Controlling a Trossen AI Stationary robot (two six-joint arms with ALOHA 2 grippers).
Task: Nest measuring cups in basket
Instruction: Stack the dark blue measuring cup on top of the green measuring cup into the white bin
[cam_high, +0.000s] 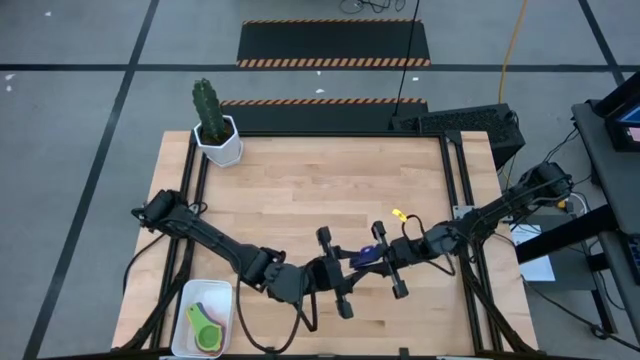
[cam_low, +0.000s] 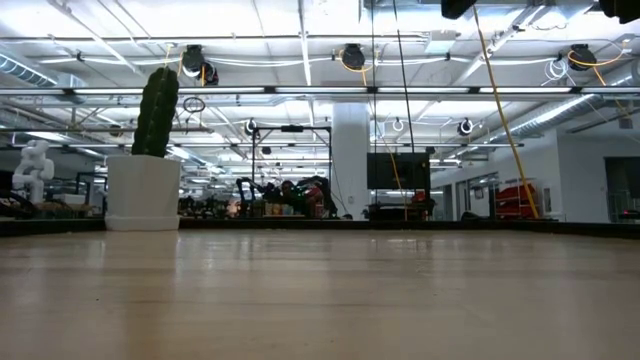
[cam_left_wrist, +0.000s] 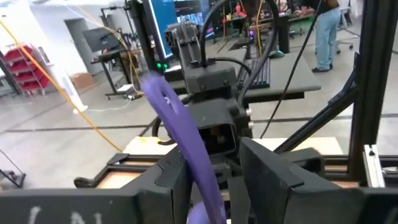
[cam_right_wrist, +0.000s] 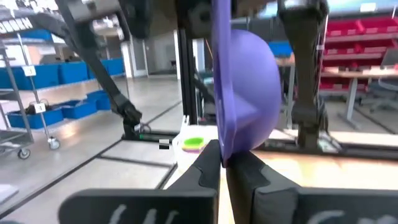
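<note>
Right pincer (cam_right_wrist: 225, 163) pinches dark blue cup (cam_right_wrist: 245, 93); left pincer (cam_left_wrist: 214, 180) spread around its handle; thin grip, cup could slip mid-handover

Even, bright overhead light across the wooden table (cam_high: 330, 190); the arms throw only soft, short shadows on it in the high view.

Low view: rows of ceiling lights (cam_low: 352, 57) glare white, with pale streaks reflected on the tabletop. The near wood is blurred; the cactus pot (cam_low: 143, 191) and far room are sharper.

Left wrist view: the purple cup (cam_left_wrist: 180, 143) is close and smeared with blur. A monitor (cam_left_wrist: 163, 18) glows blue behind it.

Right wrist view: the cup's bowl is soft-edged, with a mild sheen. The background is slightly hazy, and straight lines bend near the edges.
</note>
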